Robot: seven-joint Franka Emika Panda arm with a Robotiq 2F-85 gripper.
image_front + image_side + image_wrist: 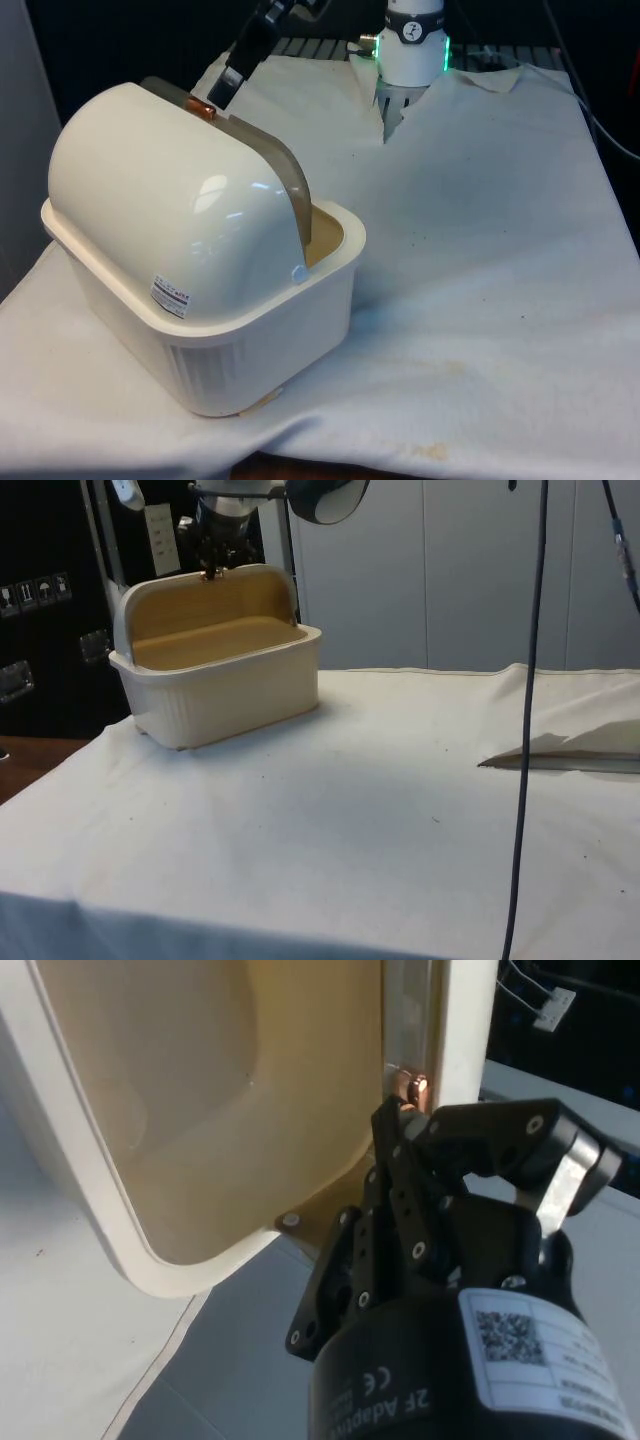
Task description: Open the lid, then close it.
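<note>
- Two black fingers of the gripper look clamped on the small copper knob at the lid's edge; the wrist view puts the knob right at the fingertips, with no gap I can make out.
- That knob sits on the translucent brownish roll lid, which is rolled up and back over the white dome, so I'd call the box open and the closing half of the job not yet done.
- Bread box stands at the front view's left, on the near part of the table, back turned to that camera. From the side view its mouth faces out.
- Inside: nothing that I can see, just bare tan walls and floor. A far corner is hidden, so not 100% sure.
- What could go wrong: the knob is tiny and shiny, so if the pull doesn't follow the lid's curve, the fingers could slip off it and the lid could stall or drop shut.
- Pushing too straight could also drag or tip the light box on the white cloth, which already looks wrinkled.
</note>
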